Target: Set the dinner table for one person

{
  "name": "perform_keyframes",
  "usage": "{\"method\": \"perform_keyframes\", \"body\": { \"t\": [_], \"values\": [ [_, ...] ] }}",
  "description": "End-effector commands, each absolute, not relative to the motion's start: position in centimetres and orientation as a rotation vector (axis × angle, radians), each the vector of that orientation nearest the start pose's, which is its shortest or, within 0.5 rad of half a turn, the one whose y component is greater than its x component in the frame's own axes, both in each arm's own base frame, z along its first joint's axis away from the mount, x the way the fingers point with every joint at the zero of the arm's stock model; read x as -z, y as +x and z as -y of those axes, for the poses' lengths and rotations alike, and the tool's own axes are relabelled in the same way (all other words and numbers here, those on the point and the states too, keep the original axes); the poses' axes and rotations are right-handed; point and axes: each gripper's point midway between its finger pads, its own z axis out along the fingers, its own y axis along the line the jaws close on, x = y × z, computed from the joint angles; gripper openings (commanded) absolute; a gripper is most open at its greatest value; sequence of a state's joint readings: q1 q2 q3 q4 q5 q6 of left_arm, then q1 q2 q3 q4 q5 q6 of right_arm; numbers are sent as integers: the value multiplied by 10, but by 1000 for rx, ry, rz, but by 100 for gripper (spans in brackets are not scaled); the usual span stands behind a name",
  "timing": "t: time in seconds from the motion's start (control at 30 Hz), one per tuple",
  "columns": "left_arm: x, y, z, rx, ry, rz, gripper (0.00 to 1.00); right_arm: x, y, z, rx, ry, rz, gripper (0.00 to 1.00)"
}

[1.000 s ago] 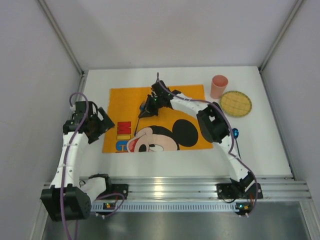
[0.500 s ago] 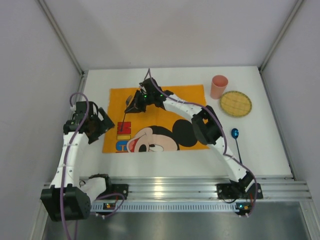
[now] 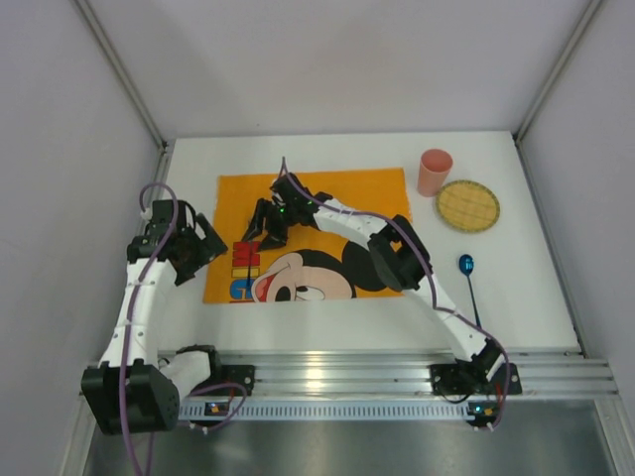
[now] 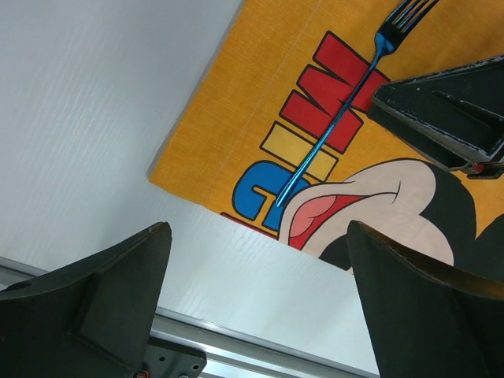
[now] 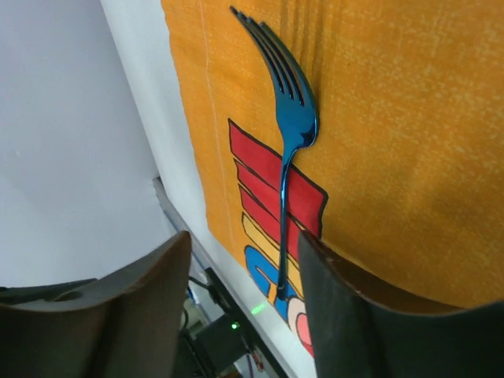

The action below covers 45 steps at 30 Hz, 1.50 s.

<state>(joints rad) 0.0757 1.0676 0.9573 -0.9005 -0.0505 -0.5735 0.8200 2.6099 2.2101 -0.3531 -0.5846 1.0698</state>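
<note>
A blue fork (image 5: 283, 169) lies flat on the left part of the orange cartoon-mouse cloth (image 3: 342, 193), across its red and yellow letters (image 4: 335, 130). My right gripper (image 5: 244, 244) hovers open just above the fork's handle, jaws apart and not clamping it; from above it sits over the cloth's left half (image 3: 261, 226). My left gripper (image 4: 258, 236) is wide open and empty at the cloth's left edge (image 3: 193, 248), over the white dinner table (image 3: 327, 322). The right gripper's dark fingers (image 4: 445, 118) show in the left wrist view.
A blue spoon (image 3: 467, 268) lies on the table right of the cloth. A pink cup (image 3: 435, 171) and a round yellow woven plate (image 3: 467, 205) stand at the back right. Grey walls close in both sides, and a metal rail (image 3: 347, 372) runs along the near edge.
The right arm swung left across the cloth carrying the fork, then its jaws opened and the fork now rests on the cloth. The left arm has barely moved.
</note>
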Motion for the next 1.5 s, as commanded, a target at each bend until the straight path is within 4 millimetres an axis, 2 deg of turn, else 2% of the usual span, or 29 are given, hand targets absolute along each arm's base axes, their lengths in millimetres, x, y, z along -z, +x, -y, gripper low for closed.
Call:
{"method": "perform_keyframes", "body": {
  "t": [0.0,0.03,0.07,0.13,0.17,0.2,0.23,0.27,0.3,0.33,0.37,0.4,0.43,0.47,0.5,0.53,0.57,0.63,0.7,0.73,0.77,0.83,0.9,1.27,1.37,1.4,1.43,1.47],
  "values": [
    [-158,255,-5,125,-828,-2419,99,-85,338,-565,-1507,-102,-2666,60],
    [-159,256,-5,126,-825,-2419,99,-91,341,-564,-1521,-106,-2651,62],
    [-158,256,-4,130,-825,-2421,99,-109,347,-561,-1542,-109,-2615,62],
    [-157,259,-4,134,-825,-2421,99,-131,351,-554,-1558,-134,-2572,62],
    [-158,260,-3,138,-824,-2417,99,-168,358,-544,-1580,-146,-2503,62],
    [-158,260,-3,137,-823,-2421,99,-171,360,-532,-1563,-139,-2504,62],
    [-157,261,-3,137,-819,-2424,99,-185,364,-521,-1549,-134,-2481,62],
    [-157,262,-2,144,-819,-2421,99,-232,377,-493,-1539,-142,-2379,63],
    [-156,263,-2,149,-820,-2424,99,-225,378,-471,-1483,-107,-2415,63],
    [-155,265,0,160,-816,-2420,99,-263,398,-428,-1398,-86,-2316,64],
    [-156,267,1,173,-814,-2417,99,-268,408,-400,-1318,-51,-2311,65],
    [-154,268,4,195,-812,-2419,99,-256,409,-367,-1210,9,-2381,66],
    [-153,269,5,200,-810,-2419,99,-257,422,-334,-1090,31,-2366,67],
    [-152,272,11,248,-803,-2419,99,-270,440,-279,-1003,132,-2332,68],
    [-151,273,15,275,-802,-2421,99,-264,443,-245,-907,202,-2368,69],
    [-151,274,16,290,-800,-2415,99,-264,460,-193,-814,281,-2350,69],
    [-148,277,18,306,-803,-2408,99,-265,465,-169,-765,322,-2351,69],
    [-146,280,22,336,-799,-2406,99,-244,469,-124,-653,408,-2420,69],
    [-143,285,25,369,-798,-2403,99,-230,477,-70,-533,523,-2464,68],
    [-144,287,27,379,-796,-2397,99,-228,477,-66,-515,524,-2477,68],
    [-143,289,27,386,-799,-2398,99,-230,481,-47,-488,561,-2462,68],
    [-144,294,28,395,-797,-2390,99,-219,481,-29,-444,604,-2489,68],
    [-144,299,28,402,-799,-2389,99,-214,482,-20,-421,624,-2495,68],
    [-144,314,28,398,-777,-2393,99,-160,496,-1,-272,703,-2572,64],
    [-141,315,29,404,-770,-2405,99,-147,506,-4,-239,670,-2579,51],
    [-141,315,29,408,-766,-2410,99,-145,508,-5,-223,658,-2582,40],
    [-140,315,29,404,-763,-2418,99,-134,512,-12,-218,644,-2601,32],
    [-141,315,30,407,-759,-2421,99,-136,517,-13,-207,634,-2587,15]
  ]
}}
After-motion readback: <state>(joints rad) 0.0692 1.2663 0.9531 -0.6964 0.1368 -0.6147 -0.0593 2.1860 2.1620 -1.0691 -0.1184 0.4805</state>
